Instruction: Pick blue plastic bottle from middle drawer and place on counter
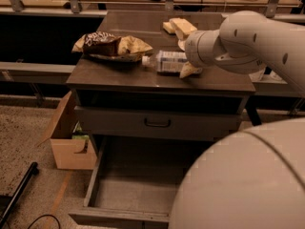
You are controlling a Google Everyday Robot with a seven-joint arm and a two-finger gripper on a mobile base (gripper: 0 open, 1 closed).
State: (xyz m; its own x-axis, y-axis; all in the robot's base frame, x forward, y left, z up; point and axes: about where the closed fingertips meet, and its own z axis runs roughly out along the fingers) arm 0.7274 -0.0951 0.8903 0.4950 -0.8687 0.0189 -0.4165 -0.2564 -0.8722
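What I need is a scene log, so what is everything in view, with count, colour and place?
blue plastic bottle: one, clear with pale label, lying on the counter, cap to the left
snack bag: one, brown and tan, counter's left
yellow block: one, pale yellow, counter's back
middle drawer: one, grey, pulled open
closed drawer: one, grey with black handle, under the counter
cardboard box: one, brown, on the floor left of the cabinet
claw: one, pale, at the bottle's right end
arm: one, white, coming from the right
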